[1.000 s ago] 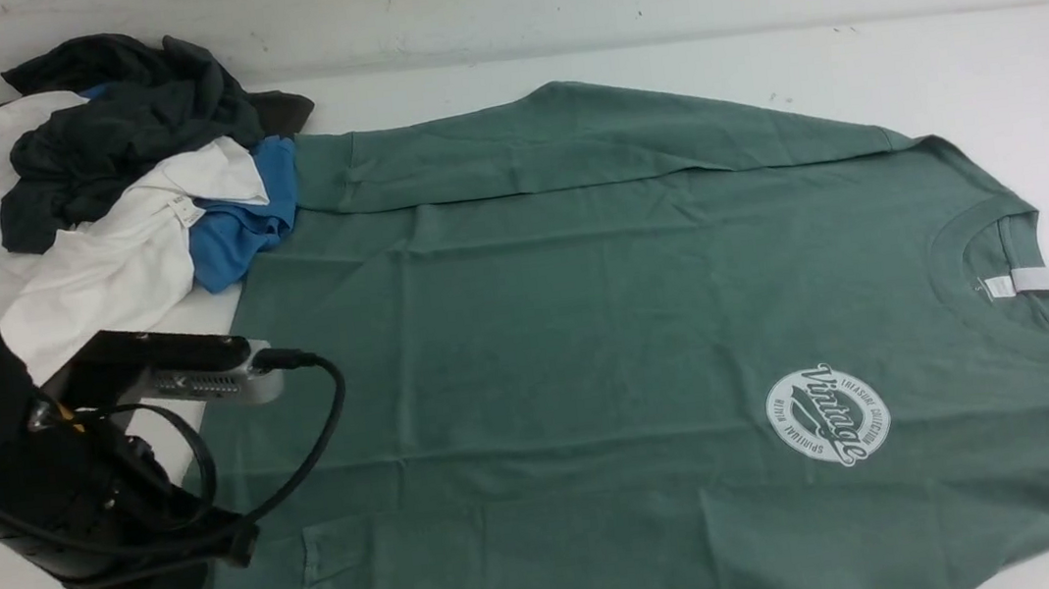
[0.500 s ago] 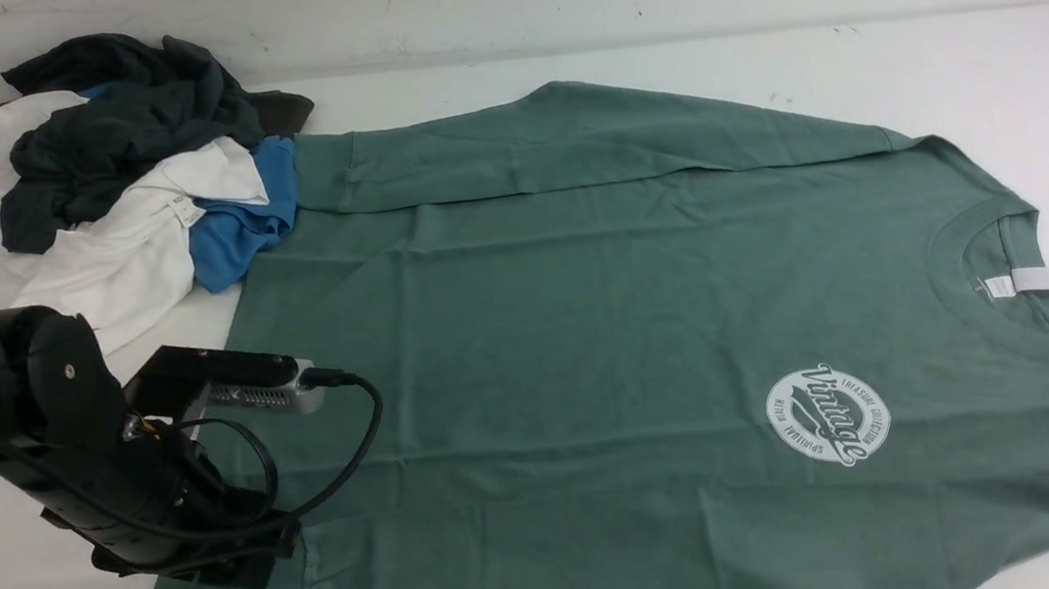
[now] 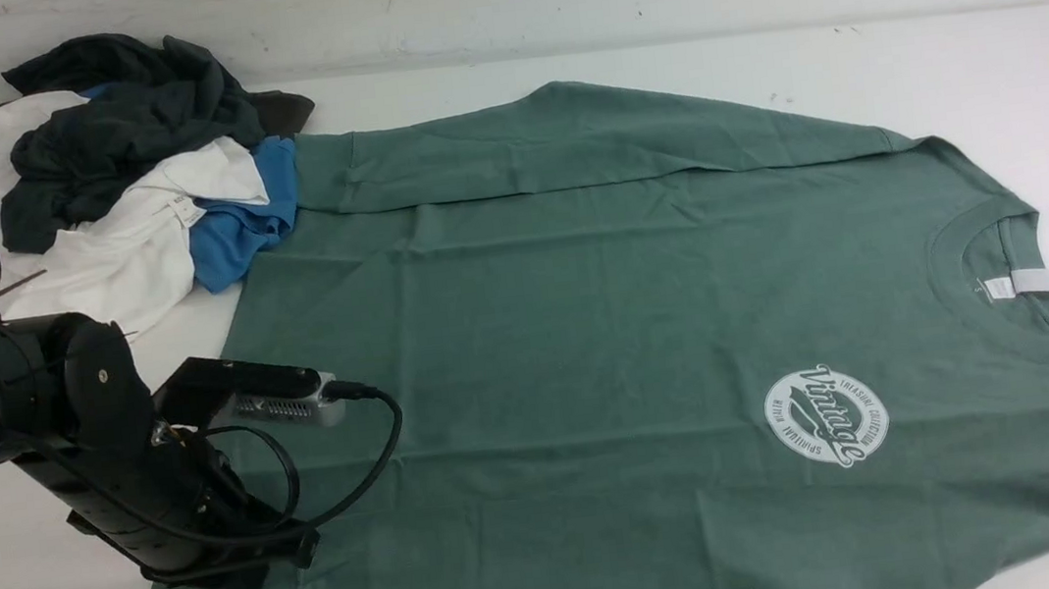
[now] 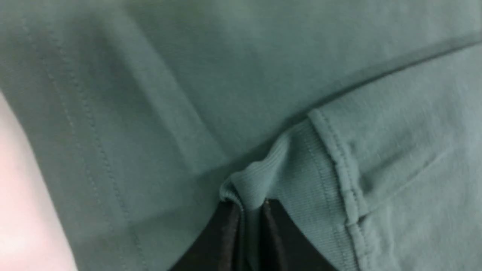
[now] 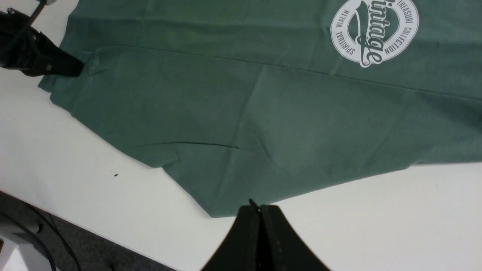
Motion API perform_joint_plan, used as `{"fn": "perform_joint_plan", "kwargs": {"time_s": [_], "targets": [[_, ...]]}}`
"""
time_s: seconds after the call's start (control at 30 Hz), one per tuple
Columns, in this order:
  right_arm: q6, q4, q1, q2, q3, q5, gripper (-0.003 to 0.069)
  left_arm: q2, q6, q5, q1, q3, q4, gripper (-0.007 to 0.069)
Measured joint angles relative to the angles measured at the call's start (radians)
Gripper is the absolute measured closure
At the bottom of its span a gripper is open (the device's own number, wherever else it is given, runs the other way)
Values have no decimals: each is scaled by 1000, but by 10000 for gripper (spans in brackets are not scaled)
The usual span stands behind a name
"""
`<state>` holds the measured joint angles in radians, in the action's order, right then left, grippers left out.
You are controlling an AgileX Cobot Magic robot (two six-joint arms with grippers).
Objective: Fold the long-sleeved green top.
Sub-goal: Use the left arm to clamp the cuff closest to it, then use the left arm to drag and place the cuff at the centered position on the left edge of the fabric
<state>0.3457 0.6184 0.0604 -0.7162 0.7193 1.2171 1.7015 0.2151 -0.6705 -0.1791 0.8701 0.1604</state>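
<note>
The left fingers are pressed almost shut on a ribbed cuff of the green long-sleeved top, with the cloth bunched into a small ridge between them and only a sliver of gap showing. The right fingers are closed tip to tip with nothing in them. They hang over bare white worktop just off the top's near edge, nearer the robot than the round white "Vintage" logo and to its right. From where I stand, the top lies spread flat on the worktop, chest up, a muted sage green with soft creases running across it. The pinched cuff is well apart from the logo, toward the robot's left and close by the hem corner, and its sleeve is laid over the body. Past the logo to the robot's right sits the ribbed crew neck with its white tag. Farther from the robot than the logo, the other sleeve is folded in along the body's far side. A heap of white, blue and dark grey garments lies well apart from the logo, at the far left, touching that sleeve's end.
</note>
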Motion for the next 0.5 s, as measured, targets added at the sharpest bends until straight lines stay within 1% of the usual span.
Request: {"fn": "perform_joint_plan", "kwargs": {"time_s": [0.07,0.23,0.37,0.47,0.5], "targets": [[2,0,0,0,0,0,673,-3,1,-23,-5,4,-1,587],[13,0,0,0,0,0,673,-56,1,-146,-43,68,-10,587],[14,0,0,0,0,-1,673,-118,0,-220,-87,187,-10,587],[16,3,0,0,0,-16,673,-150,-7,-274,-131,352,-9,587],[16,3,0,0,0,-17,673,-150,-10,-277,-133,363,-9,587]]}}
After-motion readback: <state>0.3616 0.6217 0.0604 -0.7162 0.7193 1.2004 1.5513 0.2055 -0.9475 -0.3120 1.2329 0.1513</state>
